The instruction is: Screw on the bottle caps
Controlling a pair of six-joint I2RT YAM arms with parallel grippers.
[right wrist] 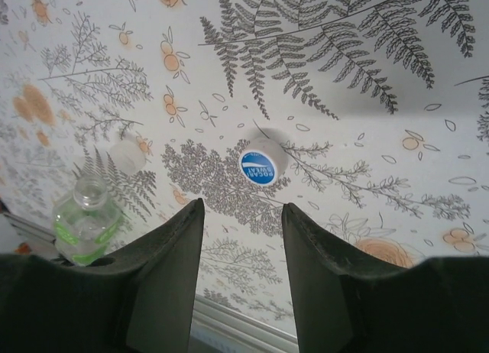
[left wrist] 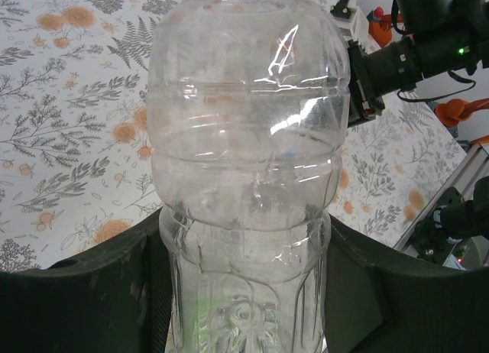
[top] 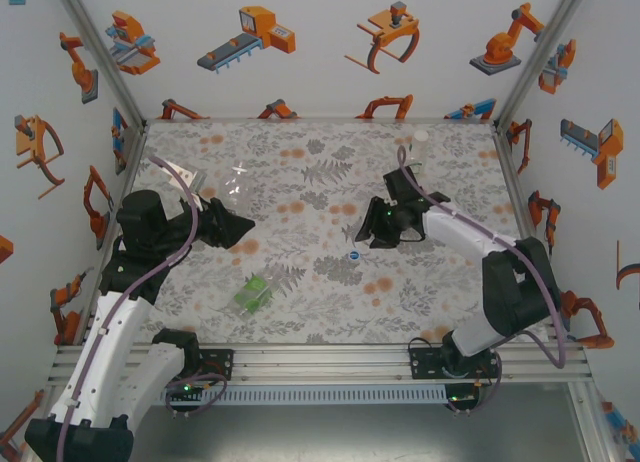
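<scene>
We log the floral tabletop first. The left tool is clamped on a clear bottle, which blocks most of that wrist view; the right arm shows behind it. The green bottle lies uncapped near the front, between the arms. The second clear bottle sits far right. The right tool hangs with fingers apart, holding nothing, over the blue-topped cap. The white cap lies near the green bottle.
</scene>
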